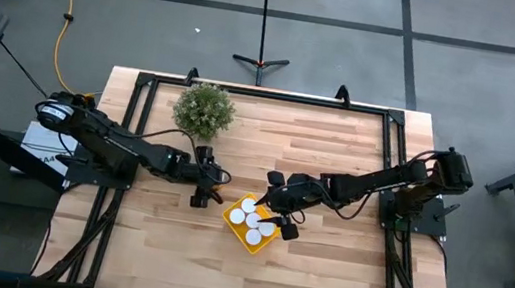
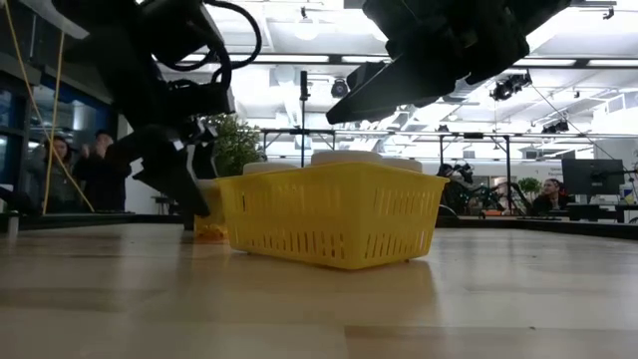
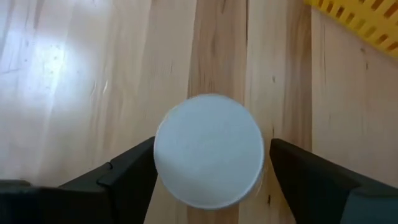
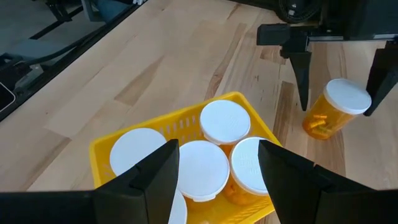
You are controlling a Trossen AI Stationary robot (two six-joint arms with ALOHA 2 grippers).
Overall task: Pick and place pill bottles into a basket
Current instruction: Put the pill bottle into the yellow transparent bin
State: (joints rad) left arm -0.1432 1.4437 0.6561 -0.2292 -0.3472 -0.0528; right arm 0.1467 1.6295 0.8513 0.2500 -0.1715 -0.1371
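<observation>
One orange pill bottle with a white cap [image 4: 336, 112] stands upright on the table, just left of the yellow basket [image 1: 258, 242]. My left gripper [image 1: 206, 195] is open and points down over it. Its fingers stand on either side of the cap [image 3: 208, 158], and a gap shows at one finger [image 3: 311, 174]. The basket [image 4: 102, 149] holds several capped bottles [image 4: 224, 121] standing upright. My right gripper [image 4: 217, 186] is open and empty, just above the basket's right part. The low view shows the bottle's orange base [image 2: 209, 227] beside the basket [image 2: 329, 214].
A round green potted plant [image 1: 205, 109] stands at the far left of the table, behind my left arm. Bare wood lies in front of the basket and to its right [image 1: 341, 267]. People show in the room beyond the table [image 2: 60, 165].
</observation>
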